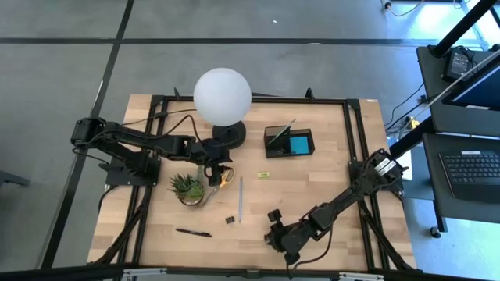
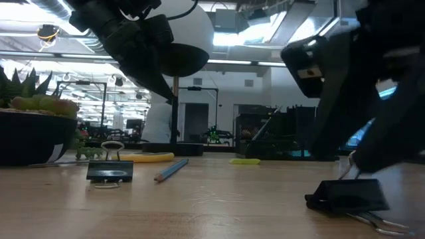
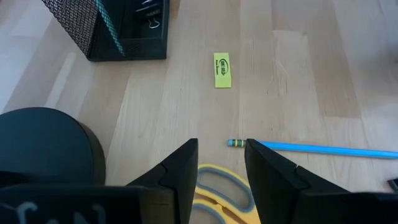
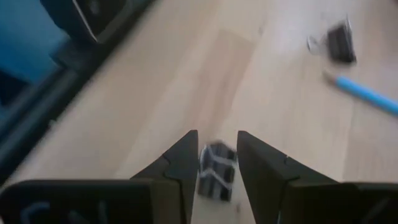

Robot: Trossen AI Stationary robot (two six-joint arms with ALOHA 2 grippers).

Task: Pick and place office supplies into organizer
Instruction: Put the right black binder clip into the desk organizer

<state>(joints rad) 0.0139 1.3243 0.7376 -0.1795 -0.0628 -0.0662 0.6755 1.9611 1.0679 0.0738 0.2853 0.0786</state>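
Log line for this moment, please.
left gripper: open over scissors | right gripper: around binder clip | organizer: sticky pad inside
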